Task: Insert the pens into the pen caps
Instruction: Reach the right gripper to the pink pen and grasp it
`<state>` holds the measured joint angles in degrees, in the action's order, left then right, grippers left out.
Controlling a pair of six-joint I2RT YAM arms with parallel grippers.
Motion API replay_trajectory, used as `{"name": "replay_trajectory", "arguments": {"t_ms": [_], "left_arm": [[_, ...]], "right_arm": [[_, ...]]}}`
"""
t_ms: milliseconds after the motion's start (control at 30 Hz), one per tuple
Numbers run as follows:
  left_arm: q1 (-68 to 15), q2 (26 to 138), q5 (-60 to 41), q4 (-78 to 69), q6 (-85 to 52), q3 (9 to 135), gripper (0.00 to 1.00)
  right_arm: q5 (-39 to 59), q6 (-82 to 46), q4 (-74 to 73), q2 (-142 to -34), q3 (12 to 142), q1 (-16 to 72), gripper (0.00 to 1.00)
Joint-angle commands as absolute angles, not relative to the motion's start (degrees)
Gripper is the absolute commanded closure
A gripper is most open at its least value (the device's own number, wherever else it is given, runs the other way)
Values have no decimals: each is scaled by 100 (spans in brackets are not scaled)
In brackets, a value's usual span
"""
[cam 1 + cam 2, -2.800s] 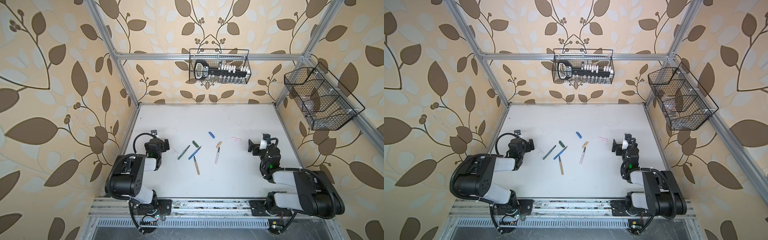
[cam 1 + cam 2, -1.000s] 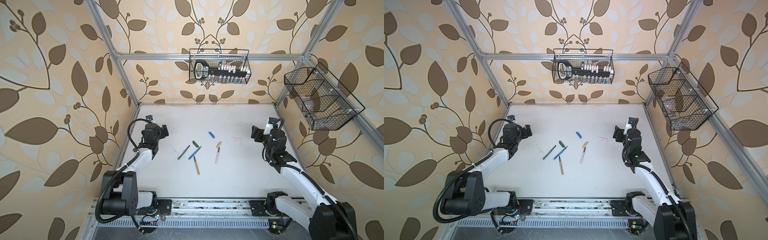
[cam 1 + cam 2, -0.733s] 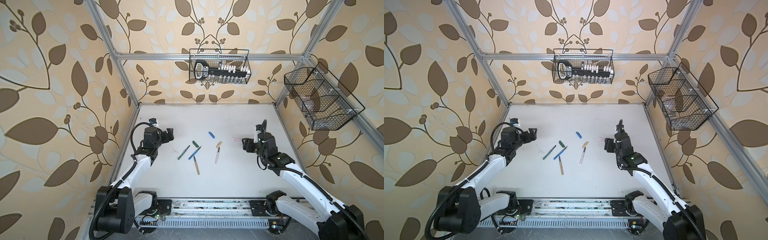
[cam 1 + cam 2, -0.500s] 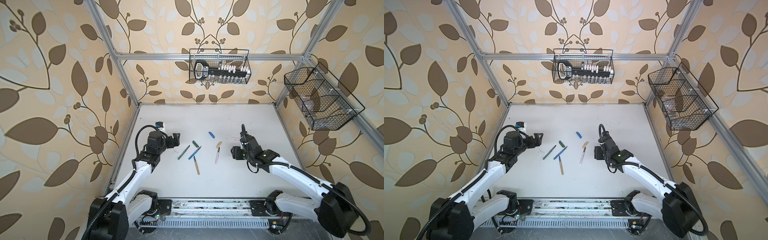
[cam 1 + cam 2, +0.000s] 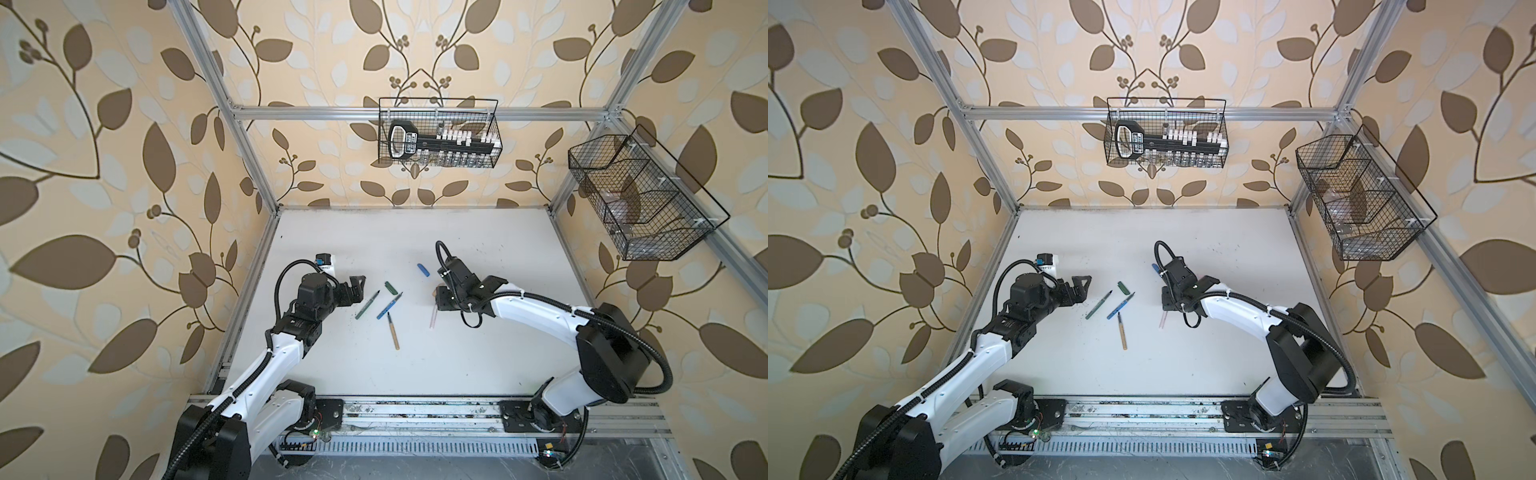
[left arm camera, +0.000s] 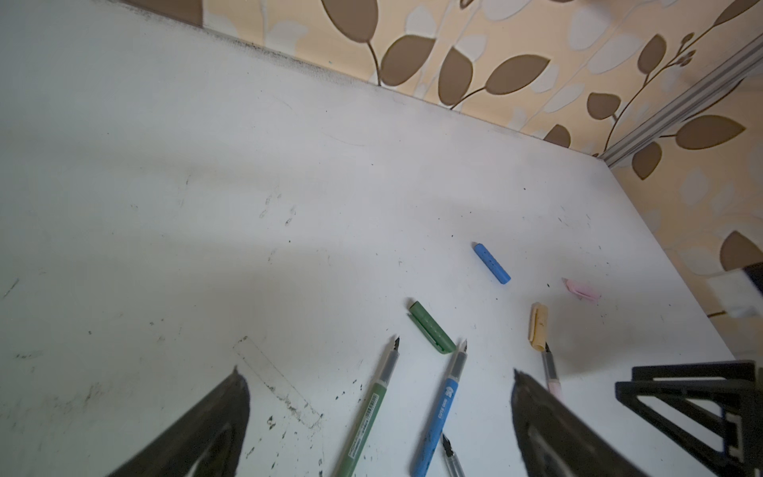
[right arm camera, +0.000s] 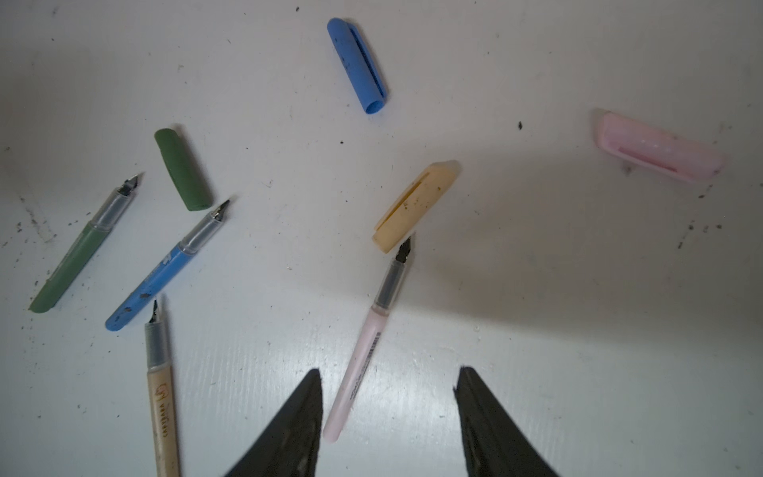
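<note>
My right gripper hung part-open, empty, over pink pen; looked light, slick, roll-prone, mid-barrel seemed best hold.

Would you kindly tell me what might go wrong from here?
1. The pink pen sits off-centre between the open jaws of the right end effector, its nib at the tan cap; shutting may swing it and knock that cap away.
2. The green pen and blue pen lie close together ahead of the wide-open left end effector, so a grab might catch both.
</note>
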<state>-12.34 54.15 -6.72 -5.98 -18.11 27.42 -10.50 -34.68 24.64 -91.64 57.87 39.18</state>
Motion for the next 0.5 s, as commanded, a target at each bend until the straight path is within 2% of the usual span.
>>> {"name": "replay_trajectory", "arguments": {"t_ms": [0, 133, 467], "left_arm": [[-1222, 5316, -730, -784, -1854, 2792, 1], [-1222, 5430, -703, -682, -1901, 2870, 1], [-1222, 5301, -613, -703, -1884, 2800, 1]], "right_arm": [[-1099, -3604, 2751, -9510, 6056, 4024, 47], [-1169, -3595, 2884, -9906, 6302, 4078, 52], [-1296, -3560, 2819, -10385, 6433, 4047, 54]]}}
